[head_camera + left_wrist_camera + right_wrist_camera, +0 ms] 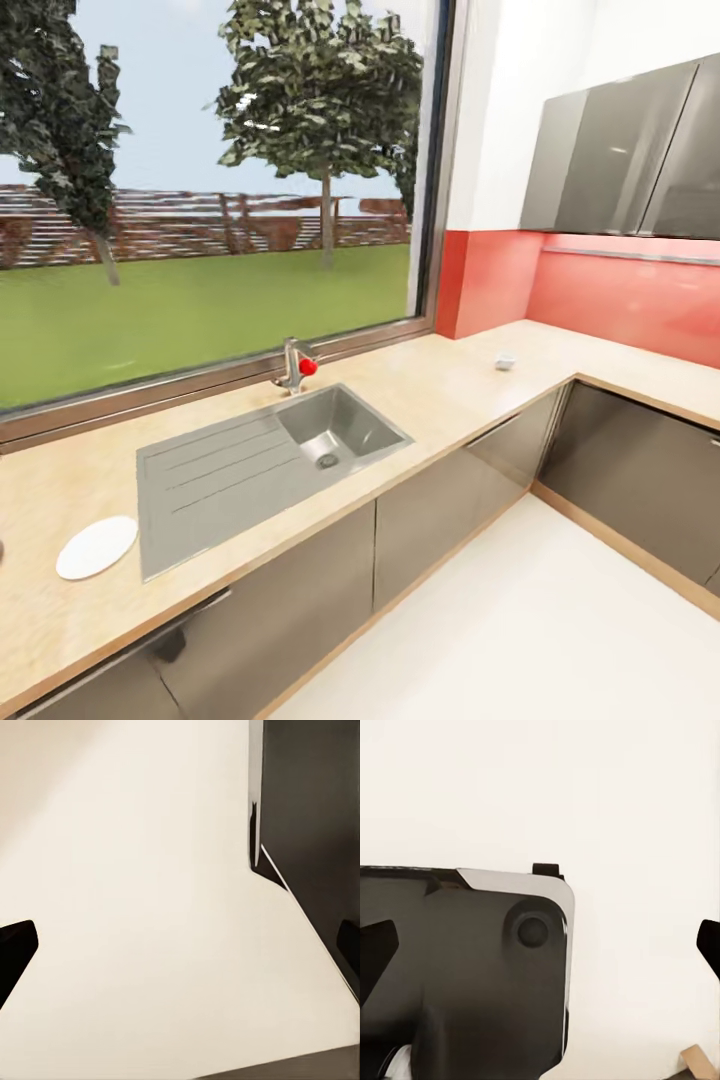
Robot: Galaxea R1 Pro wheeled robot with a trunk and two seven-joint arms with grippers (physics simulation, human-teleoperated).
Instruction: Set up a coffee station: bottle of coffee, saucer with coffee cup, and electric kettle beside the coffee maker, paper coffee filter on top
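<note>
A flat white saucer (96,547) lies on the beige countertop (450,385), left of the sink's drainer. Far along the counter near the red corner sits a small pale object (505,362) that looks like a cup; it is too small to be sure. In the left wrist view my left gripper (180,952) is open, its dark fingertips (15,949) far apart over pale floor, with nothing between them. In the right wrist view my right gripper (540,952) is also open and empty, above the robot's dark base (472,967).
A steel sink (335,430) with a red-knobbed tap (298,366) is set in the counter under a wide window. Grey base cabinets (440,510) run below and turn the corner at right, under grey wall cabinets (630,160). Pale floor (540,620) lies open in front.
</note>
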